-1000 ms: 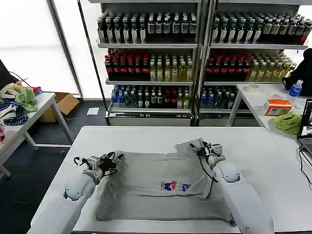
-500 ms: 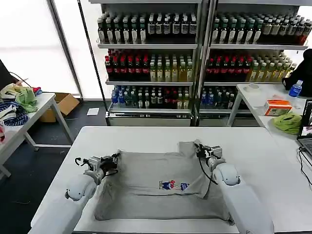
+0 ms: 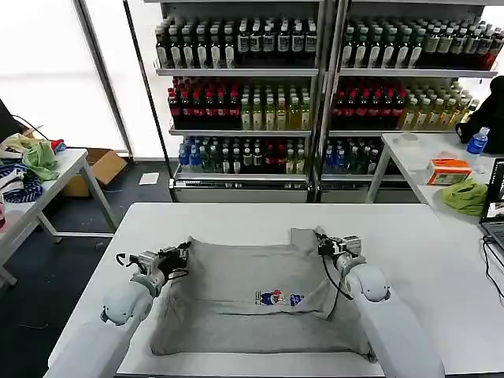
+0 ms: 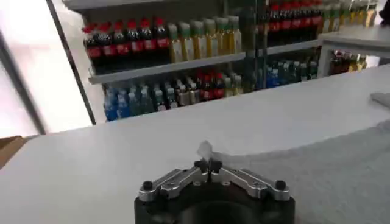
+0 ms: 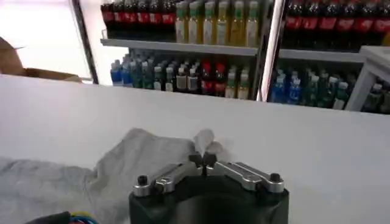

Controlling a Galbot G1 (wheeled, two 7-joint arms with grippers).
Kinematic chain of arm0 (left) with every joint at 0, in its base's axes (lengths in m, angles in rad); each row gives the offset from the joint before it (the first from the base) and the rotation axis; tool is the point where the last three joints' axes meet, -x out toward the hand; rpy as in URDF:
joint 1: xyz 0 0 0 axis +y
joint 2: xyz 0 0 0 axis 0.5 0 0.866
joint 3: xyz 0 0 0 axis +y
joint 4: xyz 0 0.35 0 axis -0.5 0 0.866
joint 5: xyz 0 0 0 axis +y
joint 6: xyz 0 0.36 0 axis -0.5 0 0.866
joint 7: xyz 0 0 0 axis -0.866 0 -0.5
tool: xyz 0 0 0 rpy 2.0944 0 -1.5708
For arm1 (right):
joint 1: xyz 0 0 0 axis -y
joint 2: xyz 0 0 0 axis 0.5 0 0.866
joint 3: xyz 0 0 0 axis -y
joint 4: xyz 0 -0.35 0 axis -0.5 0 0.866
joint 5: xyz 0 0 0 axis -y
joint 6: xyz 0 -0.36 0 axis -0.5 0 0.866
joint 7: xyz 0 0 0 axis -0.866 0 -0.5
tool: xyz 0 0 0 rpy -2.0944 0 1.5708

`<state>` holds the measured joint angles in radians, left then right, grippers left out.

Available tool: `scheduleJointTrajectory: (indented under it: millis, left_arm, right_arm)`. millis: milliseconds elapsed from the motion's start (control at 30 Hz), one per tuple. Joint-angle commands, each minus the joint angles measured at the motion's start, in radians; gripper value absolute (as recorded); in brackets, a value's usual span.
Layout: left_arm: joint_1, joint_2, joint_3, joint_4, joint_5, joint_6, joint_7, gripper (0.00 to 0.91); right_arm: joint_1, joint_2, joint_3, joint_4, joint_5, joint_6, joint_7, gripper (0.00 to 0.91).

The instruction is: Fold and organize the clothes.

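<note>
A light grey T-shirt [image 3: 252,299] with a small colourful chest print [image 3: 274,298] lies spread on the white table [image 3: 236,220]. My left gripper [image 3: 186,253] is shut on the shirt's far left corner. In the left wrist view a pinch of grey cloth [image 4: 205,150] sticks up between the shut tips of the left gripper [image 4: 208,165]. My right gripper [image 3: 319,236] is shut on the far right corner, where the cloth bunches up. The right wrist view shows that fold [image 5: 204,141] pinched in the right gripper [image 5: 202,161].
Shelves of drink bottles [image 3: 315,102] stand behind the table. A side table [image 3: 47,177] at the left holds green and blue cloths. Another table at the right carries an orange box [image 3: 447,172], a green cloth [image 3: 466,197] and a laptop edge.
Both grippers have pulled the shirt's far edge slightly outward and toward the far side; the right corner is lifted higher, and the shirt lies smoother.
</note>
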<state>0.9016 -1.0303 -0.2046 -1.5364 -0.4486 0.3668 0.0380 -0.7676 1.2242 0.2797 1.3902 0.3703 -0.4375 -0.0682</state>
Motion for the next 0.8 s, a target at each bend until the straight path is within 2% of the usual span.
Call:
scheduleJointTrajectory:
  millis: [33, 567, 800]
  left_arm:
    - [0.039, 0.008, -0.040, -0.078, -0.005, -0.068, 0.002, 0.000]
    - [0.184, 0.051, -0.127, -0.194, 0.004, -0.064, 0.018, 0.000]
    - [0.291, 0.057, -0.175, -0.257, 0.018, -0.064, 0.020, 0.000]
  right_arm:
    - [-0.019, 0.003, 0.052, 0.143, 0.011, 0.021, 0.010, 0.000]
    - [-0.238, -0.042, 0.127, 0.395, 0.017, 0.003, 0.059, 0.000]
    - [-0.383, -0.016, 0.169, 0.479, -0.009, 0.007, 0.077, 0.000]
